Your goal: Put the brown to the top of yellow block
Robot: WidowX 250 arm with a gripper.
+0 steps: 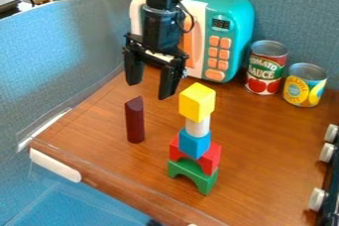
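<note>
Camera view:
1. Grasp pending: empty gripper (151, 84) hangs, fingers apart.
2. Brown block (135, 121) stands upright near the tower (194, 144) topped by the yellow block (197, 102).
3. Next, align, lower, close.

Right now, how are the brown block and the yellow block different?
The brown block is tall and thin, but the yellow block is a chunky cube. The brown block stands on the wooden table, while the yellow block sits up high, on top of a stack of other blocks. The brown block is dark, and the yellow block is bright. Both are blocks, and the gripper holds neither.
</note>
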